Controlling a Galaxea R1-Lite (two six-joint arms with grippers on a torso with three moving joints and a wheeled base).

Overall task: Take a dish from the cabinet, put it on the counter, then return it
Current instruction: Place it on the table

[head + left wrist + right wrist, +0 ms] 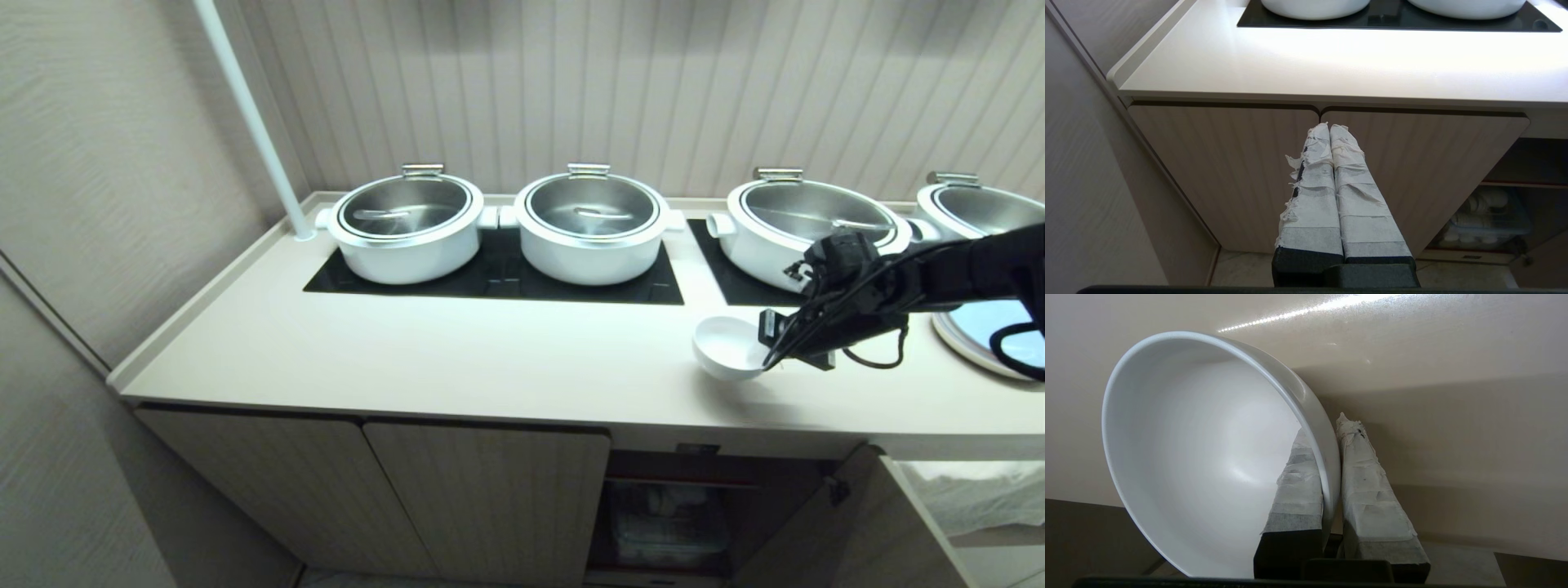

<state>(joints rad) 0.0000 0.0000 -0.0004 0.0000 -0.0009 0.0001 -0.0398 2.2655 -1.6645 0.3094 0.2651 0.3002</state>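
Observation:
A small white dish (727,347) is tilted over the cream counter (457,351), right of the middle. My right gripper (767,355) is shut on its rim. In the right wrist view the dish (1200,457) has one taped finger inside and the other outside the rim, with the gripper (1325,430) pinching it. Whether the dish touches the counter I cannot tell. The cabinet (490,490) stands below the counter, one door (824,523) swung open. My left gripper (1329,127) is shut on nothing, low in front of the closed cabinet doors (1241,171).
Several big white pots (406,220) with steel lids sit on black cooktop panels (490,282) at the counter's back. A white pole (253,122) rises at the back left corner. Stored items (665,523) lie in the open cabinet bay. A round plate (971,331) lies at the far right.

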